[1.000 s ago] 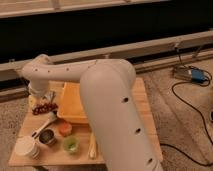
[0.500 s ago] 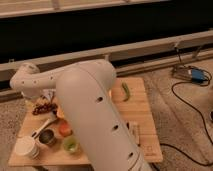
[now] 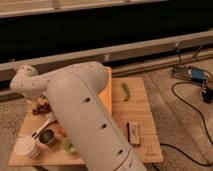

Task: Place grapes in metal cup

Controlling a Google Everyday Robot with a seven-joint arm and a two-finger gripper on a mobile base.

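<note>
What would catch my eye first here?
The big white robot arm stretching across the wooden table, hiding much of it. Its gripper is at the table's far left side by the dark grapes, while the shiny metal cup sits nearer the front left corner, beside a white cup.

One arm (image 3: pixel 85 117), shelled in smooth off-white plastic: thick rounded tube segments, broadest in the foreground and narrowing to a bulbous rounded joint at far left. Small dark round holes dot the side of the largest segment. The gripper (image 3: pixel 40 102) sits at the arm's far-left end, just beneath that rounded joint, and is mostly hidden.
</note>
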